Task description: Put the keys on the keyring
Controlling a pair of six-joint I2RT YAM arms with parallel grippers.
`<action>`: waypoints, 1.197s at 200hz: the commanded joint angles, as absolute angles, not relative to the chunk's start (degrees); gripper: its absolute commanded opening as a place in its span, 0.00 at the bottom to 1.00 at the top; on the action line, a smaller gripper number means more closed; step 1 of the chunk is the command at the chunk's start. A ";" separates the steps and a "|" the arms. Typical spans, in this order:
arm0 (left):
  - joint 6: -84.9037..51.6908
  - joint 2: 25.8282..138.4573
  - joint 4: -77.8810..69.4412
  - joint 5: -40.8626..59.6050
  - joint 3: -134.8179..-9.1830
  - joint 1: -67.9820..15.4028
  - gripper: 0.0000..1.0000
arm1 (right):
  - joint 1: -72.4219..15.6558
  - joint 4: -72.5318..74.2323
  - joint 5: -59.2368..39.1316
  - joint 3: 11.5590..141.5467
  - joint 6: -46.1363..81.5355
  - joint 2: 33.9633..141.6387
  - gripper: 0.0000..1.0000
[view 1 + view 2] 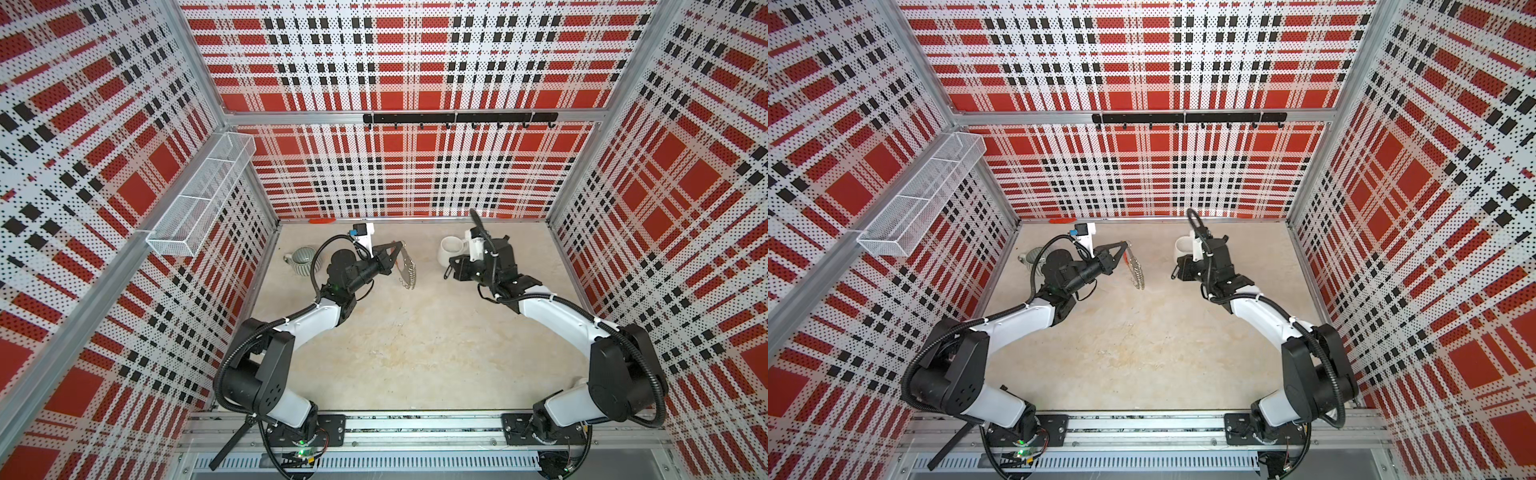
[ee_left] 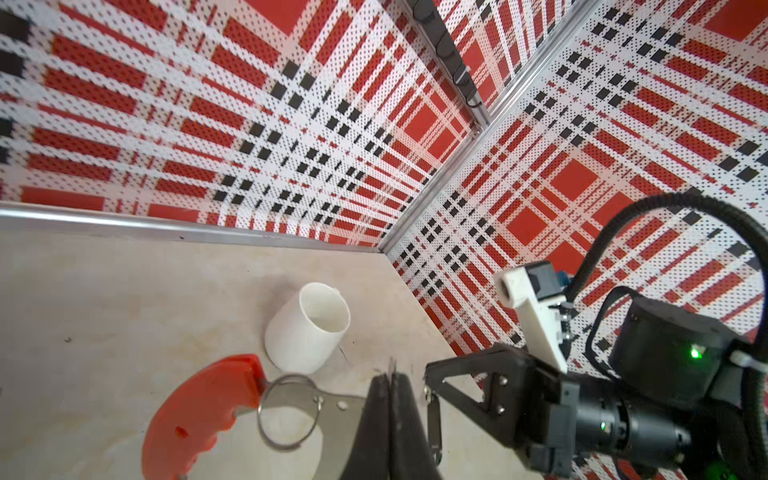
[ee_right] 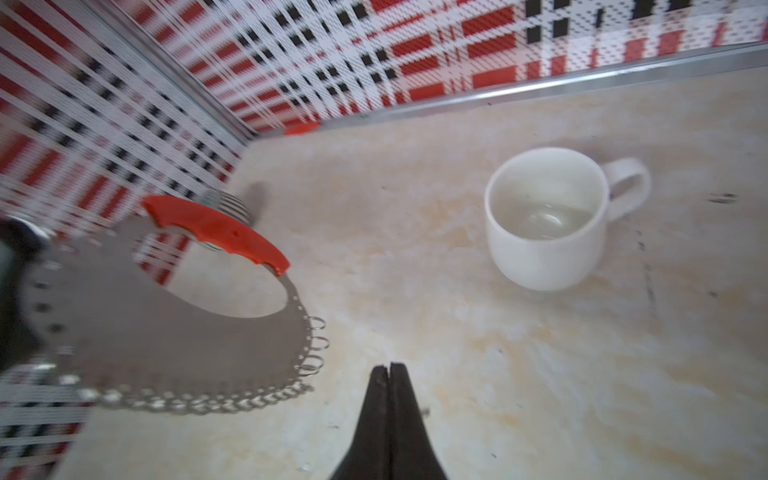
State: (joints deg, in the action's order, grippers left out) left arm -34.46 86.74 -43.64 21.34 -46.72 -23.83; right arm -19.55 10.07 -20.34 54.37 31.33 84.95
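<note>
The keyring (image 1: 409, 270) is a flat grey hoop with a red-orange section (image 2: 199, 411) and several small wire rings (image 3: 313, 345) along its edge. It hangs edge-on above the table in both top views (image 1: 1136, 270). My left gripper (image 1: 400, 249) is shut on its grey rim (image 2: 390, 376). My right gripper (image 1: 448, 272) hovers to the right of the hoop, apart from it, with its jaws shut (image 3: 389, 368) and nothing showing between them. A slim silvery-rimmed piece (image 2: 434, 415) hangs by the right fingertips. I cannot tell whether it is the keys or whether it is held.
A white mug (image 1: 451, 249) stands just behind the right gripper. A green ribbed cup (image 1: 303, 259) sits behind the left arm. A small red-orange strip (image 1: 322, 221) lies at the back wall. A wire basket (image 1: 203, 195) hangs on the left wall and a hook rail (image 1: 457, 118) on the back wall.
</note>
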 commanded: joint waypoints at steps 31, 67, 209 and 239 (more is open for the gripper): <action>-18.57 82.55 -52.90 19.99 -44.37 -26.53 0.00 | -15.90 47.77 -52.76 51.92 55.67 86.90 0.00; -26.27 85.93 -65.62 28.35 -44.22 -23.16 0.00 | -15.91 48.95 -54.58 54.40 57.28 87.44 0.00; -29.06 92.94 -84.65 33.19 -43.61 -25.98 0.00 | -24.67 27.54 -46.82 62.84 43.78 83.24 0.00; -29.67 92.85 -82.65 32.61 -43.81 -25.93 0.00 | -25.88 25.43 -45.17 64.76 41.14 84.17 0.00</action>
State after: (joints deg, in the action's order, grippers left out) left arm -29.10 92.88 -80.18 32.82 -43.68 -25.71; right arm -24.84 26.24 -46.54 62.39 43.79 83.68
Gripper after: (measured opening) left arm 0.044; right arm 0.047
